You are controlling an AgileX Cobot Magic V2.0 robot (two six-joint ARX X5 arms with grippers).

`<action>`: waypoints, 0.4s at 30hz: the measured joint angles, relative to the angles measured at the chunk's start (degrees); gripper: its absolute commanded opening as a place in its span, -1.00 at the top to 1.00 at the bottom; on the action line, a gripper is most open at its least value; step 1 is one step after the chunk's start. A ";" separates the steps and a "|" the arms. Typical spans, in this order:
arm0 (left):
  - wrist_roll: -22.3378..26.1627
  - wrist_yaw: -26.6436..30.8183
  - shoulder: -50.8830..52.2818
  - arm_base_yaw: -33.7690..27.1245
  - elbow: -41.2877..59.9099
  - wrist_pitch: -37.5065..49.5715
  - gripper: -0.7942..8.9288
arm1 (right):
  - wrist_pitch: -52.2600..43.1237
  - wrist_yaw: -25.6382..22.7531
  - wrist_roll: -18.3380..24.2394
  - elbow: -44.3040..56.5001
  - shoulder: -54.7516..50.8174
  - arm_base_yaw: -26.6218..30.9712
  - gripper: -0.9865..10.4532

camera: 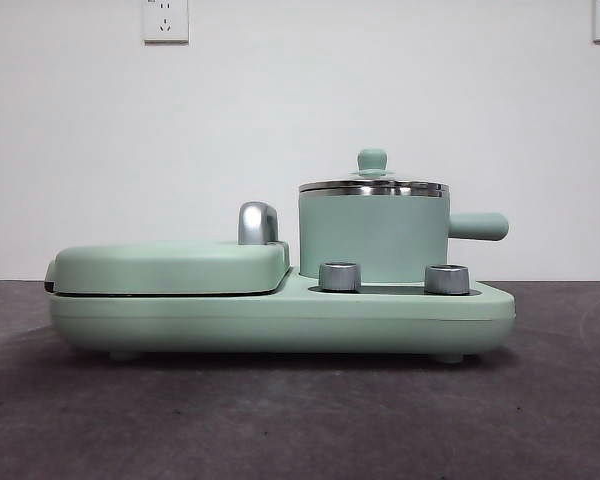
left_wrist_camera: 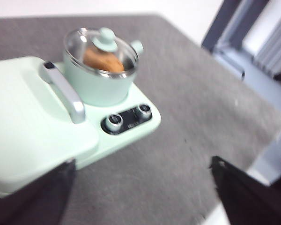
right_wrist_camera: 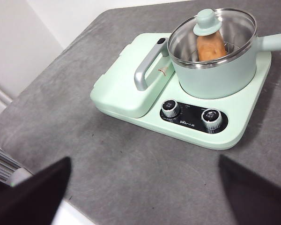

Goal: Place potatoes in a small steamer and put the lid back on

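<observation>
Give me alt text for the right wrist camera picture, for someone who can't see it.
An orange-brown potato sits inside a small mint-green steamer pot under its round glass lid, on a mint-green cooker base with two dials. Beside the pot lies the closed griddle plate, on a grey table.

Potato inside the closed steamer pot.

The steamer pot (camera: 372, 238) is a small mint-green cylinder with a steel rim and a stubby straight side handle; it stands upright on the right half of a mint-green cooker base (camera: 280, 315), behind two steel knobs. The lid (camera: 372, 186), round glass with a shiny steel rim and a small mint-green knob on top, sits level on the pot rim and covers the opening fully. The potato (right_wrist_camera: 210, 47), oblong and orange-brown with rough skin, lies inside the pot and is visible through the glass, directly beneath the lid knob. In the front view the potato is hidden by the pot wall.
</observation>
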State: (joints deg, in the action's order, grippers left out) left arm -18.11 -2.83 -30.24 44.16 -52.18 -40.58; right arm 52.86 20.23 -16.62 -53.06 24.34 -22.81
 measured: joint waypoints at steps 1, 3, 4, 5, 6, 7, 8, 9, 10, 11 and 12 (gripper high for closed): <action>-0.59 0.81 1.51 0.00 0.90 0.04 0.81 | -0.02 0.87 0.50 0.00 0.00 0.00 0.76; -1.25 2.58 3.26 0.00 1.62 -0.20 0.82 | -0.28 1.62 1.42 0.00 0.00 -0.02 0.81; -1.57 3.37 3.50 0.00 1.62 -0.61 0.82 | -0.81 1.68 1.75 0.00 0.00 -0.02 0.81; -1.66 3.87 3.54 0.00 1.62 -1.05 0.83 | -1.22 1.68 1.86 0.00 0.00 0.00 0.81; -1.88 4.00 3.52 0.00 1.64 -1.77 0.83 | -1.60 1.70 1.92 0.00 0.00 -0.02 0.81; -2.05 4.00 3.52 0.00 1.68 -2.49 0.83 | -1.81 1.70 2.03 0.00 0.00 0.00 0.81; -2.10 4.00 3.54 0.00 1.77 -2.84 0.82 | -2.05 1.68 2.12 0.00 0.00 -0.02 0.81; -2.12 4.00 3.54 0.00 1.86 -2.86 0.82 | -2.40 1.68 2.25 0.00 0.00 -0.02 0.81; -2.12 4.00 3.54 0.00 1.86 -2.78 0.83 | -2.67 1.70 2.27 0.00 0.00 -0.02 0.81; -2.12 4.00 3.52 0.00 1.86 -2.56 0.83 | -2.91 1.73 2.29 0.00 0.00 0.00 0.81; -2.12 4.00 3.54 0.00 1.86 -2.25 0.83 | -3.13 1.75 2.29 0.00 0.00 -0.02 0.81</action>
State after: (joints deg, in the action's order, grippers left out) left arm -20.23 1.17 -26.70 44.16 -50.33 -42.83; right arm 49.74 21.98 -14.33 -53.06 24.34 -22.83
